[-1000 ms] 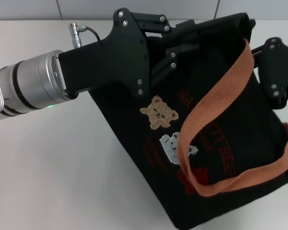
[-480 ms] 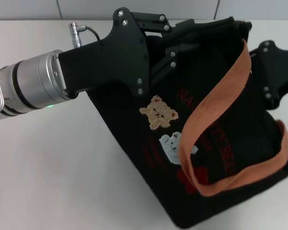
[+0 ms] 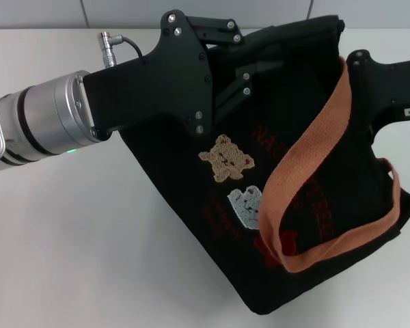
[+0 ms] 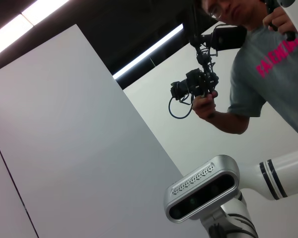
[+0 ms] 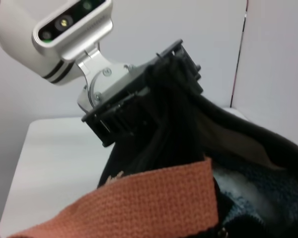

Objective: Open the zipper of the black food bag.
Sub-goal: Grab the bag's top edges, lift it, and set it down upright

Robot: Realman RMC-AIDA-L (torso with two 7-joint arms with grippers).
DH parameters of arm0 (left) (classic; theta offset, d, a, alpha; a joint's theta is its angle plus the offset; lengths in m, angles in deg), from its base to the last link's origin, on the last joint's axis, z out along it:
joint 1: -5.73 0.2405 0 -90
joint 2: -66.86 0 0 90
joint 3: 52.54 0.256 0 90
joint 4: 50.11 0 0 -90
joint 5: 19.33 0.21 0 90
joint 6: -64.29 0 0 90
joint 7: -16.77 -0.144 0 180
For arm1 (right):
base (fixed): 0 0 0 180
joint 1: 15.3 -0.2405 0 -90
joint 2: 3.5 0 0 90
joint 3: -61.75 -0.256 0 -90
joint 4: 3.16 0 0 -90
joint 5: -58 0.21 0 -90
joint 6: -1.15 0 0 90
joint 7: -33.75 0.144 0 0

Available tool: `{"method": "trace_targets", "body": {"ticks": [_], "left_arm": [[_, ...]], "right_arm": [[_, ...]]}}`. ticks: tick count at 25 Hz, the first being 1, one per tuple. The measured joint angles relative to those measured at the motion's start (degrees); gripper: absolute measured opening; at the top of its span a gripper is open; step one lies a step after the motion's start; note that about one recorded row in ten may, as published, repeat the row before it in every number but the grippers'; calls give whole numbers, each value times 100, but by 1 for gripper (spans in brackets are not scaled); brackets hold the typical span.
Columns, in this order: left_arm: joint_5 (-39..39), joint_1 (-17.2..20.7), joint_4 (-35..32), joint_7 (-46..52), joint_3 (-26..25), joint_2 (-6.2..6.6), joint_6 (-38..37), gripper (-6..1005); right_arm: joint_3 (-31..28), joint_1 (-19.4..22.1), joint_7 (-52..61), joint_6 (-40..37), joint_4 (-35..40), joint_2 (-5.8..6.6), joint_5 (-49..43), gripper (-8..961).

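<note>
The black food bag (image 3: pixel 307 130), with embroidered bears and an orange-brown handle (image 3: pixel 307 147), is held tilted above the white table. My left gripper (image 3: pixel 249 65) is shut on the bag's upper left edge; the right wrist view shows the left gripper (image 5: pixel 139 94) clamping that dark edge. My right gripper (image 3: pixel 361 68) sits against the bag's upper right corner, partly behind the fabric. The zipper runs along the dark top edge (image 3: pixel 294 31); its pull is hidden. In the right wrist view the bag's mouth gapes and shows pale lining (image 5: pixel 238 144).
The white table (image 3: pixel 89 239) lies under and to the left of the bag, with a grey tiled wall (image 3: pixel 123 10) behind. A person holding a camera (image 4: pixel 238 59) and the robot's head (image 4: pixel 203 193) appear in the left wrist view.
The right gripper has moved left and its body turned more level. The bag's top right corner has shifted left and up, and the handle swung with it. The left arm has not moved.
</note>
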Motion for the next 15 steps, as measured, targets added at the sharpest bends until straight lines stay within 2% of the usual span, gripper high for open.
{"method": "trace_targets", "body": {"ticks": [12, 15], "left_arm": [[1, 0, -8, 0, 0, 0, -4, 153], [1, 4, -8, -6, -9, 0, -4, 153]], "right_arm": [[199, -10, -216, 189, -206, 1, 110, -3], [209, -43, -134, 110, -221, 41, 82, -2]]}}
